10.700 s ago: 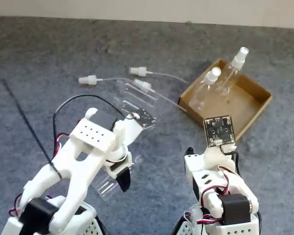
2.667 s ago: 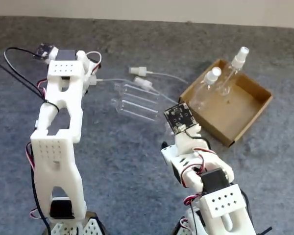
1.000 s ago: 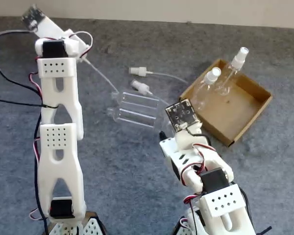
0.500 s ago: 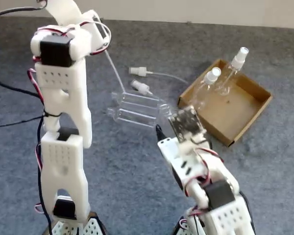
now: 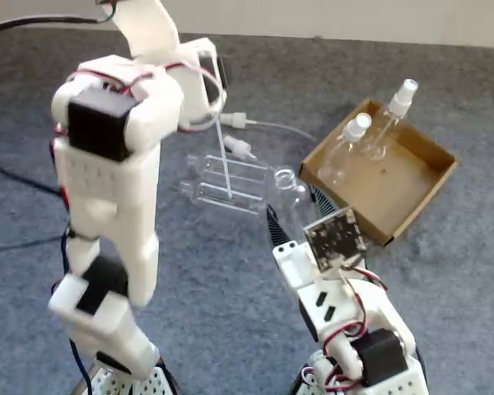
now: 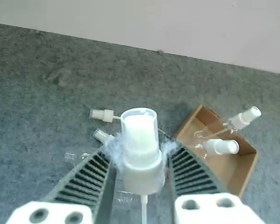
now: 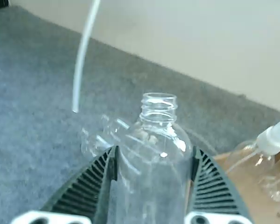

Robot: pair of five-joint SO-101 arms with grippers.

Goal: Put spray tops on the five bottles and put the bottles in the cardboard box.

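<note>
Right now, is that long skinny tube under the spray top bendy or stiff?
Probably a bit bendy: the tube curves slightly as it hangs from the spray top. It hangs mostly straight, so likely springy, not limp. It looks very thin, so probably light and easily nudged aside at the bottle mouth.

Your high camera looks down over the carpet, each wrist camera peers closely past its own claw, and all three share the cardboard box
</note>
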